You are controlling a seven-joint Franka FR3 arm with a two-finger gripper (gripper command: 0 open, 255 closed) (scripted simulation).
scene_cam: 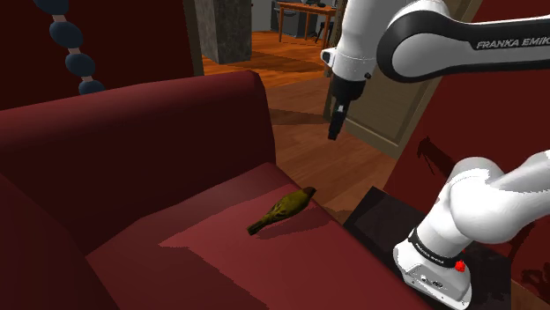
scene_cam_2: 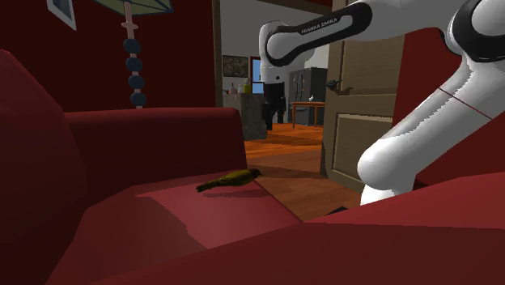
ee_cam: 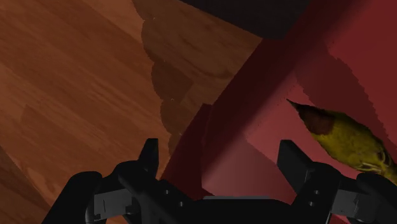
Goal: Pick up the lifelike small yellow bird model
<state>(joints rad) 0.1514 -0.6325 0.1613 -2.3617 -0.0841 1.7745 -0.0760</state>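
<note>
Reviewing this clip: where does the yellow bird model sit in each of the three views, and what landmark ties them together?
Shoulder view: the bird lies near the centre, on the red sofa seat.
Second exterior view: the bird is left of centre, near the seat's edge by the wooden floor.
Wrist view: the bird lies just outside one of the open fingers, on the seat.
Shared landmark: the seat's edge against the wooden floor.

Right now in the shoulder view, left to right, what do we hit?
In order: blue beaded lamp stem → olive-yellow bird on the red sofa seat → open gripper, raised → arm's white base.
</note>
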